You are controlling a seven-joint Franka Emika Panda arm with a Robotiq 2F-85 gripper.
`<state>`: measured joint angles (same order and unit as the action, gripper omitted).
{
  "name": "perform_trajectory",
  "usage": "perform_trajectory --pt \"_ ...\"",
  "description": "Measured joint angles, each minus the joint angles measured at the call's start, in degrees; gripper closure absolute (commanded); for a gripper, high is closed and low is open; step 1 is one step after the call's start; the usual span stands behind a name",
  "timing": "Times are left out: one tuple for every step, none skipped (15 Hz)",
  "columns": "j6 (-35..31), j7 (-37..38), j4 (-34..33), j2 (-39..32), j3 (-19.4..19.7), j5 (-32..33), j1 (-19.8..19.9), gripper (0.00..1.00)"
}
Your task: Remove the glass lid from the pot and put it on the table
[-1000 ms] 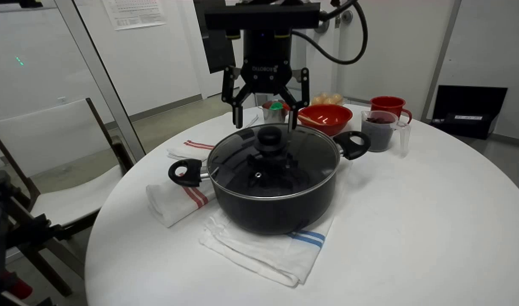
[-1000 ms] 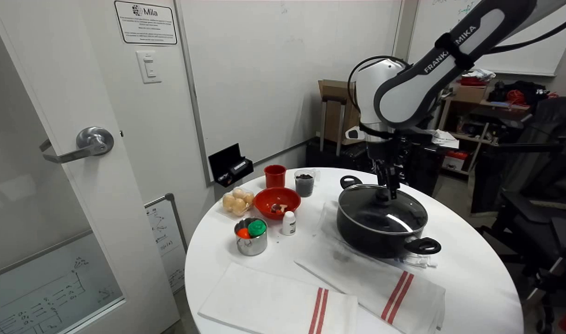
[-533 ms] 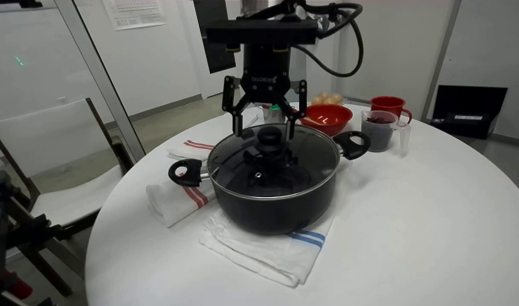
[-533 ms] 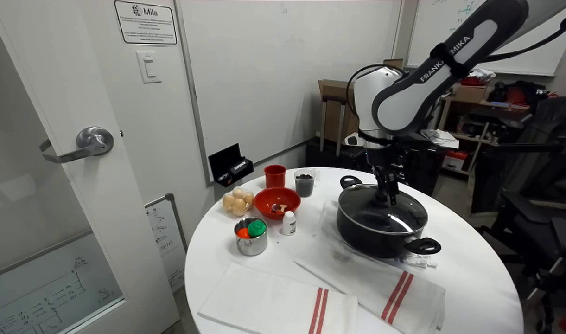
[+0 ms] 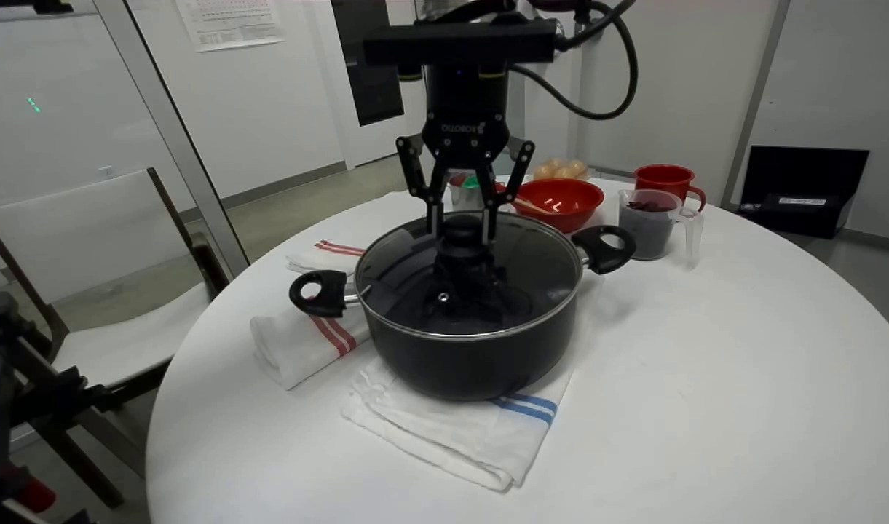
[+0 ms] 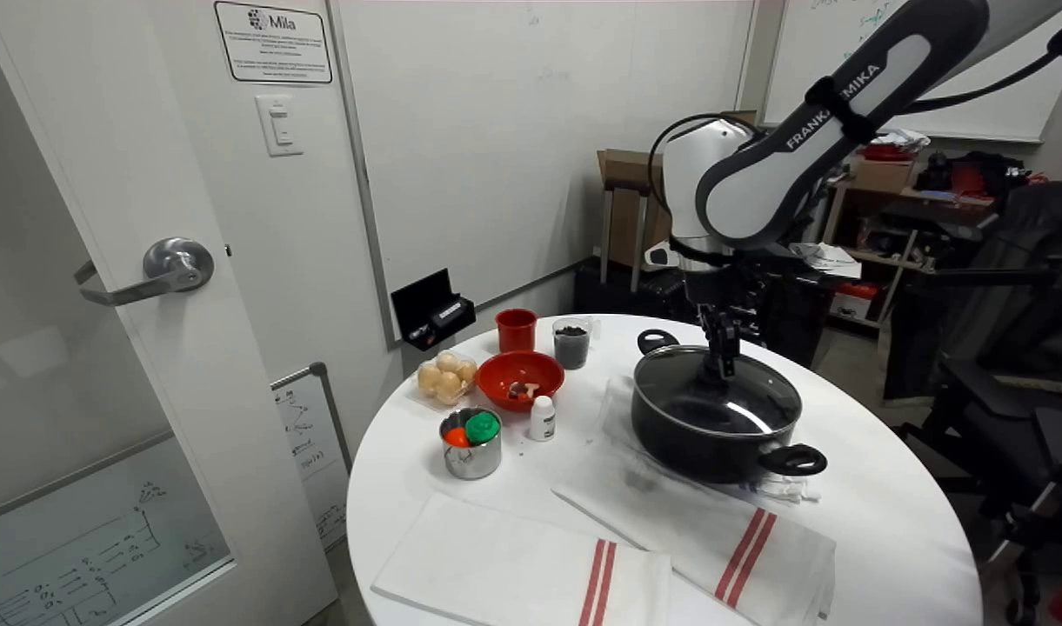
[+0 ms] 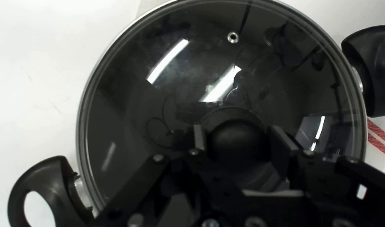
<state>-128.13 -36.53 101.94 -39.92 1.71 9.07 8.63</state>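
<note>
A folded, blue-striped white towel lies on the round white table. A wide black pot stands on the towel, covered by its domed clear-glass lid. A black two-fingered gripper is clamped on the lid's round black knob. Behind sits a red bowl.

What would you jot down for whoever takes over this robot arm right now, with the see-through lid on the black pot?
Gripper: jaws appear closed on the black knob.
Glass lid: resting on the pot.
Pot: on the blue-striped towel, on the table.
Done: black knob apparently gripped.
Remaining: lift the glass lid off and set it on the table.
</note>
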Motion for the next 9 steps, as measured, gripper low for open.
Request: perform_trajectory --pt "-0.02 0.37 0.00 -0.06 -0.03 0.07 -0.03 0.75" --pt "-0.02 0.65 -0.01 -0.07 -0.04 0.17 -0.08 0.75" --pt "-0.02 0.84 0.00 -0.08 -0.04 0.24 -0.08 0.75" --pt "-0.02 1.08 0.00 -0.08 -0.04 0.27 -0.08 0.75" --pt "-0.02 1.43 0.00 -0.08 -0.04 0.33 -0.08 0.75" --pt "-0.02 1.73 0.03 -0.08 -0.02 0.40 -0.08 0.75" --pt "-0.02 2.14 0.10 -0.04 0.06 0.57 -0.07 0.75" --pt "-0.02 2.56 0.19 0.03 0.12 0.75 -0.07 0.75" --pt "-0.02 2.97 0.30 0.11 0.17 0.98 -0.07 0.75"
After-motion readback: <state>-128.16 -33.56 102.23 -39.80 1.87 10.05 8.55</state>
